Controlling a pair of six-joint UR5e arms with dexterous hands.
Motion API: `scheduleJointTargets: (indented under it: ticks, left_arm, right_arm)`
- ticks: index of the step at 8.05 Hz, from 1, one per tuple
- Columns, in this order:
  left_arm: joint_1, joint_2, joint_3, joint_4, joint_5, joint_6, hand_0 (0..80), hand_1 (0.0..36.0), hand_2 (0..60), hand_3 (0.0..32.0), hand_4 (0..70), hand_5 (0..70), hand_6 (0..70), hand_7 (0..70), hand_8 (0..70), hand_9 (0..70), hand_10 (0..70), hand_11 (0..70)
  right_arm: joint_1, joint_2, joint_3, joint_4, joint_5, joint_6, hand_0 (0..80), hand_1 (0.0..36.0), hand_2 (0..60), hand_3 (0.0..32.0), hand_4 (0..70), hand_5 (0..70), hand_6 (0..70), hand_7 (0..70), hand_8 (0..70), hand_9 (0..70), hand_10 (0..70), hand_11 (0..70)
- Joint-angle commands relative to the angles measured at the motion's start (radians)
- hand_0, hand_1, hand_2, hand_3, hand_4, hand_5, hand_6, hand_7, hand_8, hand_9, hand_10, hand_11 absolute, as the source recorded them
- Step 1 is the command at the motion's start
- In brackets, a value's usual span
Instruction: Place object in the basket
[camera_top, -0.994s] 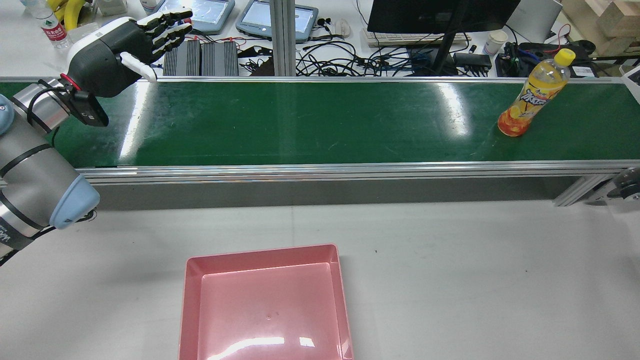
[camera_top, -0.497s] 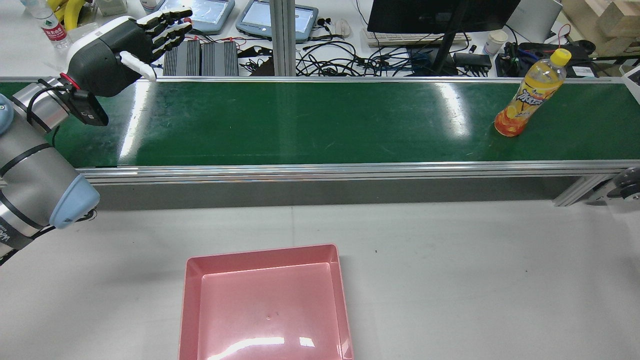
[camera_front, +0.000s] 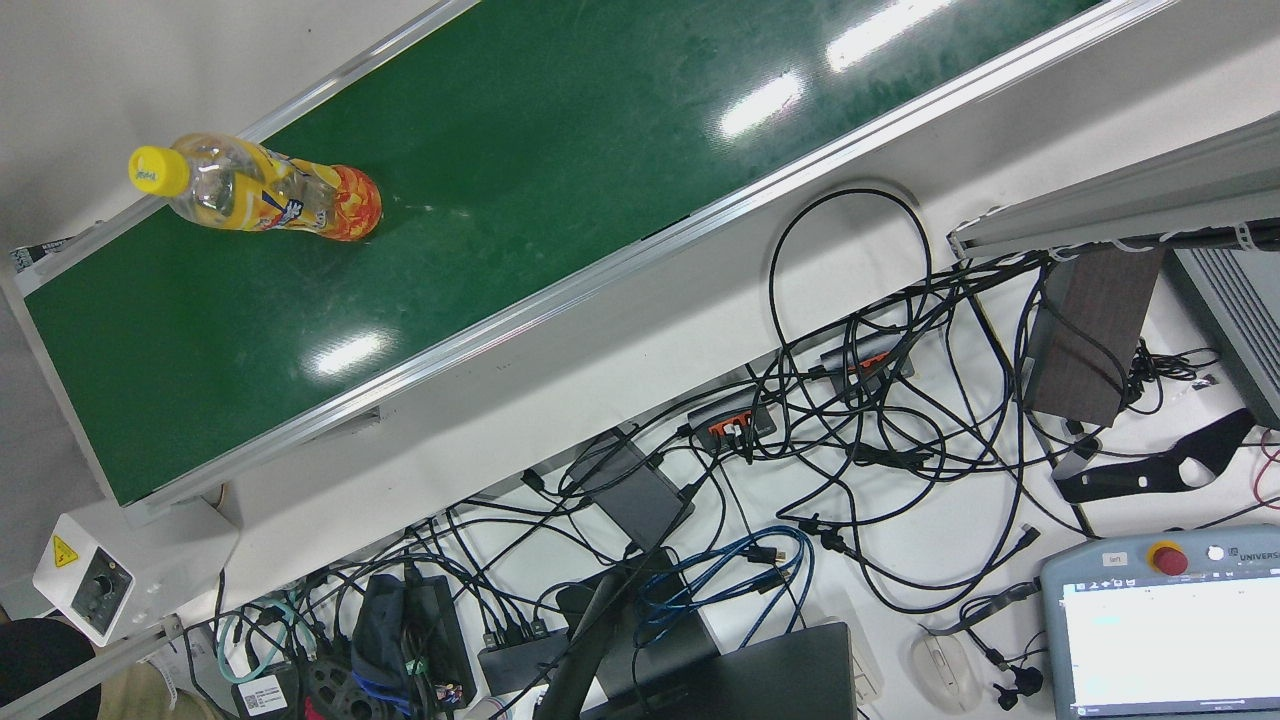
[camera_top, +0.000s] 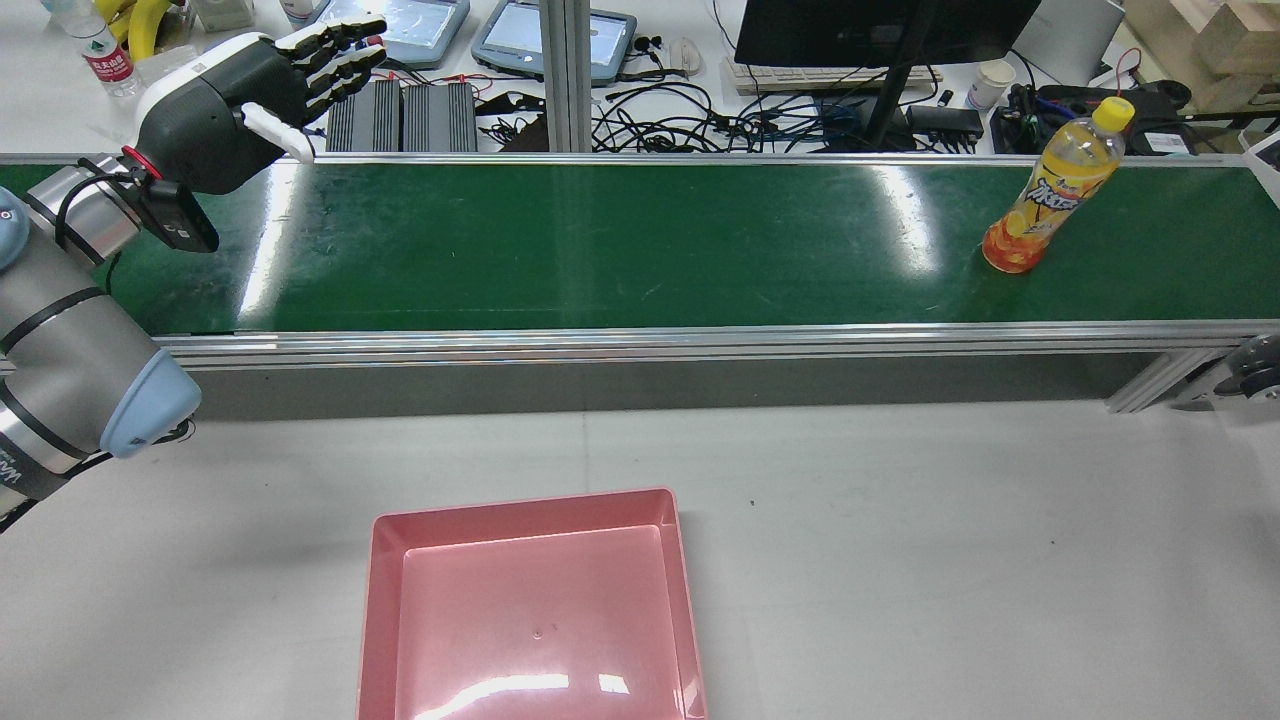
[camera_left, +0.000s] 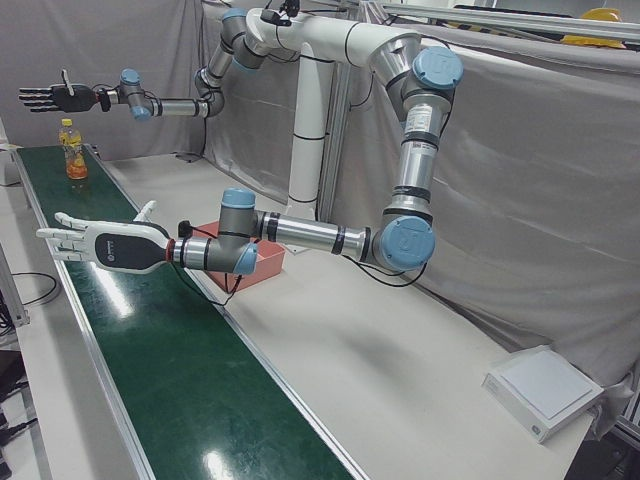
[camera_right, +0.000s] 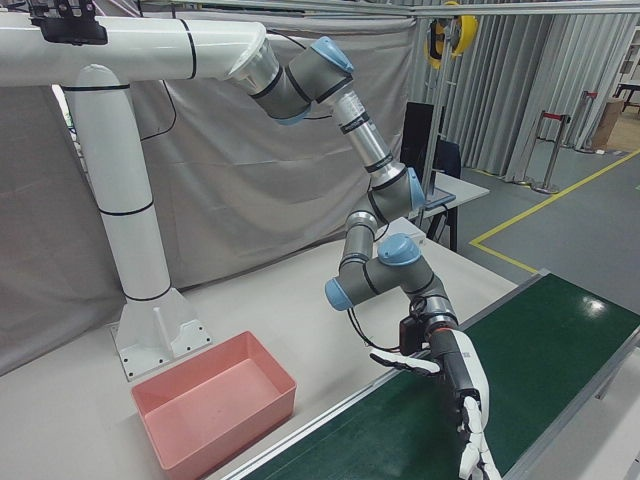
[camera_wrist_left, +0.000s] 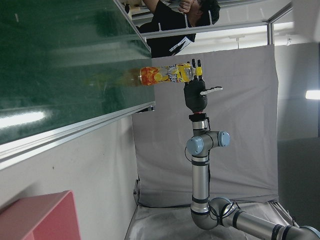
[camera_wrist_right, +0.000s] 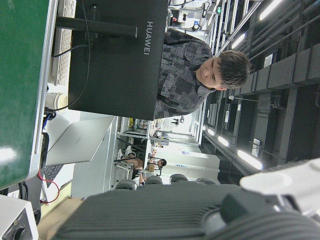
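The bottle (camera_top: 1048, 189) stands upright on the belt (camera_top: 620, 245), cap up.

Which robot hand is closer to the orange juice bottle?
The right hand, open in the air near the bottle. The left hand is far away, down the green belt.

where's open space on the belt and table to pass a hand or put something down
The green belt is bare between the left hand and the orange bottle. The grey table is free on both sides of the pink basket, itself empty. Crowded: the cable-strewn desk beyond the belt.
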Motion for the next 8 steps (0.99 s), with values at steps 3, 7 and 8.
scheduleJointTargets:
  ticks: [3, 7, 8]
  left_arm:
    - [0.001, -0.002, -0.001, 0.0, 0.001, -0.001, 60.3, 2.7, 0.0, 0.8, 12.7, 17.5, 0.8, 1.2, 7.0, 9.3, 1.9, 4.1]
    - [0.0, -0.002, -0.011, 0.003, 0.001, -0.002, 60.3, 2.6, 0.0, 1.2, 12.8, 17.7, 0.7, 1.2, 6.8, 9.0, 1.7, 3.9]
    - [0.0, -0.002, -0.013, 0.003, 0.001, -0.002, 60.4, 2.6, 0.0, 1.0, 12.9, 17.6, 0.7, 1.2, 6.9, 9.2, 1.5, 3.5]
  right_arm:
    - [0.0, 0.0, 0.0, 0.0, 0.0, 0.0, 0.0, 0.0, 0.0, 0.0, 0.0, 0.0, 0.0, 0.0, 0.0, 0.0, 0.0, 0.0]
    - [0.0, 0.0, 0.0, 0.0, 0.0, 0.0, 0.0, 0.0, 0.0, 0.0, 0.0, 0.0, 0.0, 0.0, 0.0, 0.0, 0.0, 0.0]
    - [0.0, 0.0, 0.0, 0.0, 0.0, 0.0, 0.0, 0.0, 0.0, 0.0, 0.0, 0.0, 0.0, 0.0, 0.0, 0.0, 0.0, 0.0]
